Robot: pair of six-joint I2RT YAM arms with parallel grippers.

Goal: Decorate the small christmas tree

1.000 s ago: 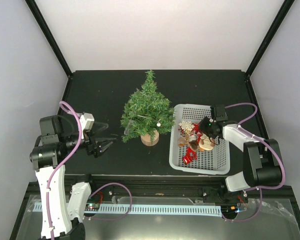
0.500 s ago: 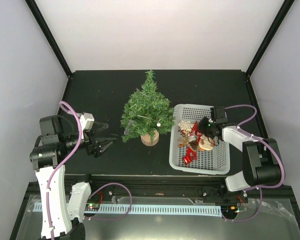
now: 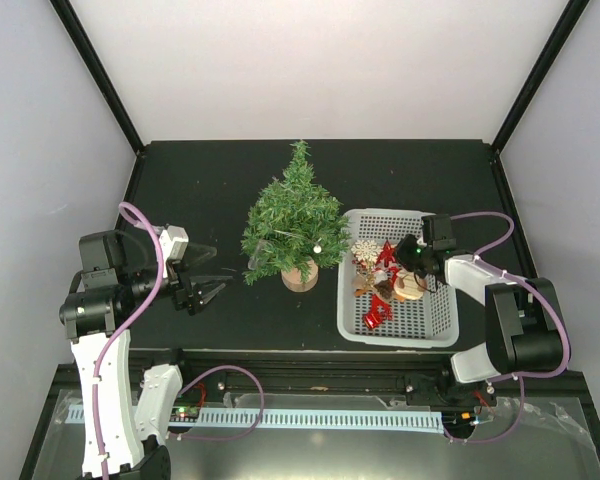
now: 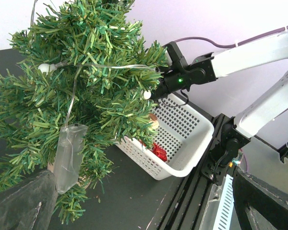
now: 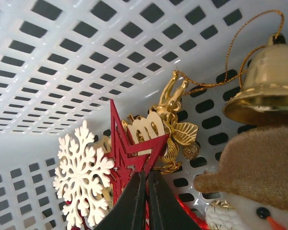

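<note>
A: The small christmas tree (image 3: 296, 228) is seen upright at mid-worktop (image 3: 230, 170), just left of the white basket (image 3: 400, 335); ornaments are gathered in there, within the right arm's reach

B: The right claw (image 5: 147, 181) is pressed together on the red star (image 5: 127, 151), seemingly for lifting out; the left claw (image 3: 204, 291) is held spread wide, empty, apart from the tree

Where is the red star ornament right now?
Right wrist view: the red star sits in the white basket, pinched by the right gripper, between the white snowflake and the snowman.
</note>
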